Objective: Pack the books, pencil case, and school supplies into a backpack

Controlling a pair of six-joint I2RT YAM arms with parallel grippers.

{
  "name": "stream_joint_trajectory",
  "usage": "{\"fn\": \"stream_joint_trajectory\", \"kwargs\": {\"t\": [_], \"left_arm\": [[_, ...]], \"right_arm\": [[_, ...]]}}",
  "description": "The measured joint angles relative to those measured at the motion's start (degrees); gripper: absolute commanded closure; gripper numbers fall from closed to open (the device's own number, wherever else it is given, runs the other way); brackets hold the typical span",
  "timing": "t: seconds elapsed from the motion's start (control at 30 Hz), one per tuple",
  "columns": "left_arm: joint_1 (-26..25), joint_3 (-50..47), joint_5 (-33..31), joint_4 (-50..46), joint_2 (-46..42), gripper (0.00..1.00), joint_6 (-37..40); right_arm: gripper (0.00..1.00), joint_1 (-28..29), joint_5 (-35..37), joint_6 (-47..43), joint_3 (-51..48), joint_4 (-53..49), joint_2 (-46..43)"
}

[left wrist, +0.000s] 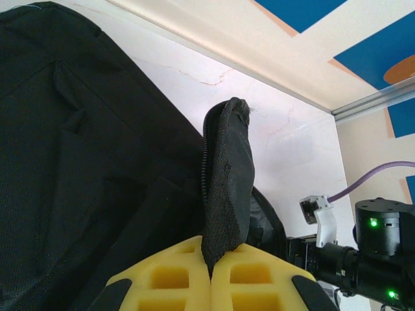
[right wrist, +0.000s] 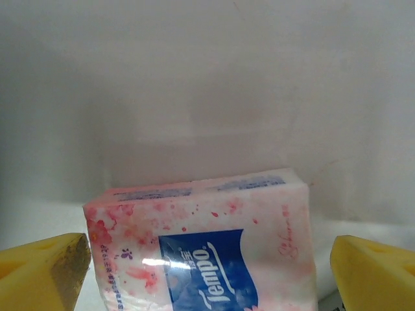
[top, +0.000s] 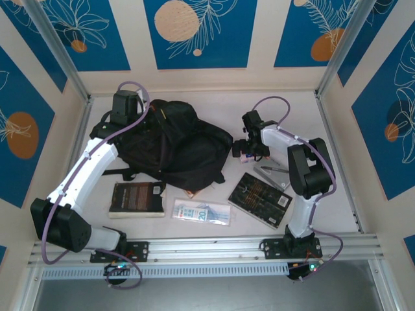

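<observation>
The backpack is black, the box pink-and-white, flower-speckled, blue-labelled.

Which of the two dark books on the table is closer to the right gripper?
The black book with the gold pattern, lying tilted near the right gripper. The brown-black book lies far off beside the left arm.

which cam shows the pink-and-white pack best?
Right wrist: the pink-and-white pack sits close up between the pads of the open right tool, blue label legible. Top external gives just a small pale speck under that tool.
</observation>
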Motion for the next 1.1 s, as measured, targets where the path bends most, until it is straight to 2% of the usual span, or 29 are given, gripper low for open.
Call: {"fn": "stream_joint_trajectory", "kwargs": {"t": [0.23, 0.6, 0.73, 0.8, 0.97, 1.1], "left_arm": [[0.17, 0.00, 0.63, 0.04, 0.22, 1.00, 0.02], [0.26, 0.00, 2.14, 0.68, 0.61, 1.00, 0.02], [0.26, 0.24, 4.66, 1.62, 1.64, 1.00, 0.04], [0.11, 0.94, 6.43, 1.73, 2.64, 1.00, 0.04], [-2.01, 5.53, 9.33, 0.66, 4.26, 1.00, 0.96], [-5.38, 9.88, 10.29, -0.96, 4.33, 1.00, 1.57]], "right_arm": [[0.21, 0.04, -0.24, -0.46, 0.11, -0.07, 2.32], [0.28, -0.07, 1.09, 2.27, -0.11, -0.98, 1.01], [0.34, -0.31, 2.29, 4.31, -3.69, -0.59, -6.32], [0.37, -0.39, 2.32, 5.44, -5.60, -0.11, -13.16], [0.40, 0.15, -0.92, 7.96, -6.16, 4.09, -26.67], [0.39, 5.27, -4.04, 8.48, -1.97, 5.05, -27.74]]}}
